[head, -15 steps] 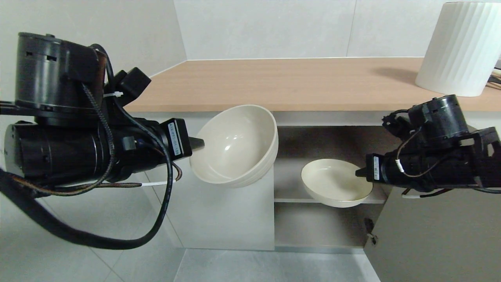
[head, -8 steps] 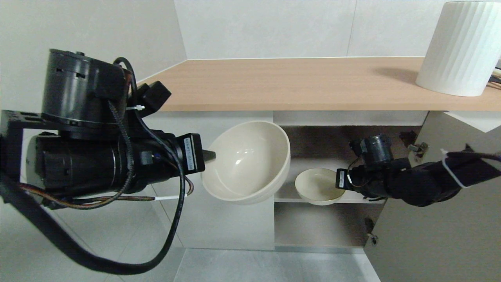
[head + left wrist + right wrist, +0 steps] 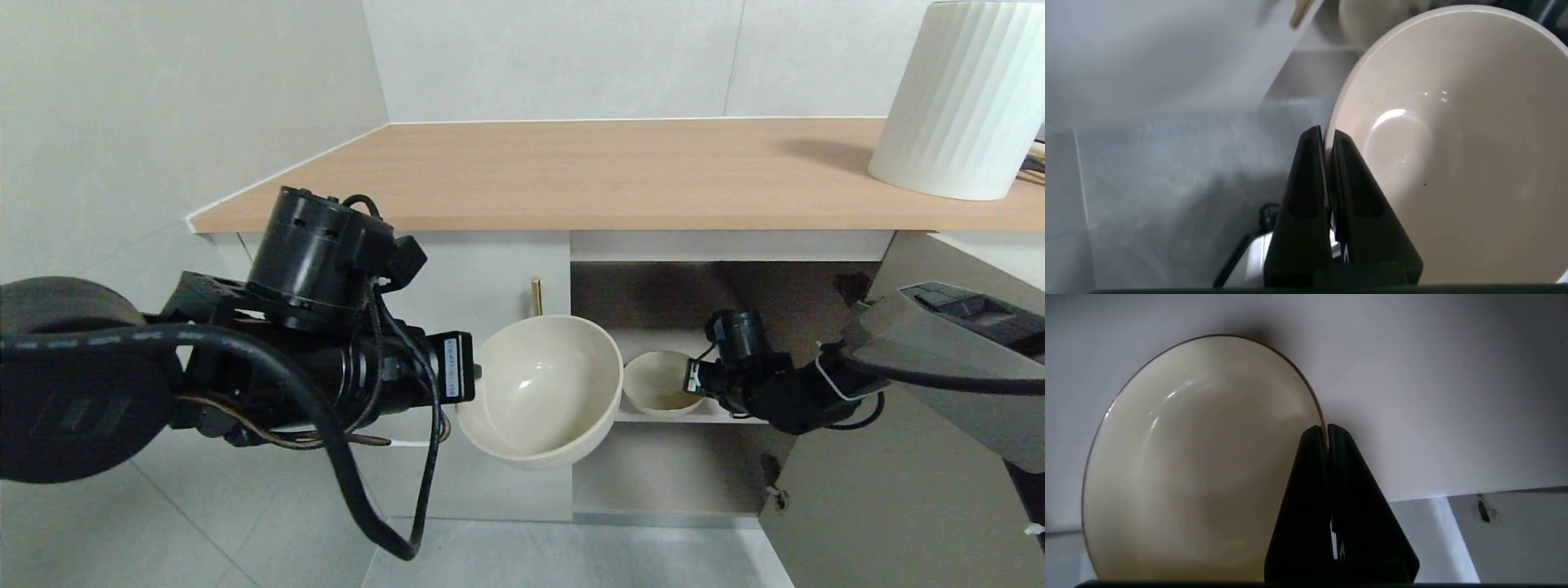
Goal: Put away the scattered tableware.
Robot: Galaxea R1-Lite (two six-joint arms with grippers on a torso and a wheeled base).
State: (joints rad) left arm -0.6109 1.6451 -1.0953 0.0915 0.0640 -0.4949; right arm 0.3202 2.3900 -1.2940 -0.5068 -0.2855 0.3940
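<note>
Open cupboard [image 3: 718, 294]: your right gripper [image 3: 695, 378] clenched on small dish [image 3: 657, 384] rim to shelve it; big bowl [image 3: 543, 392] at dish's 9 o'clock, rim pinched by left gripper [image 3: 478, 384], likely next in

The wrist stickers' [image 3: 454, 367] print is too small to read.

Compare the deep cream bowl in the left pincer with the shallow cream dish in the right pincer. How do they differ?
The deep cream bowl looks larger and deeper than the shallow cream dish. The bowl hangs outside the cabinet, before its closed white door; the dish is inside the open compartment, by the white shelf. Both are plain cream, each gripped at its rim: bowl by the left pincer, dish by the right pincer.
</note>
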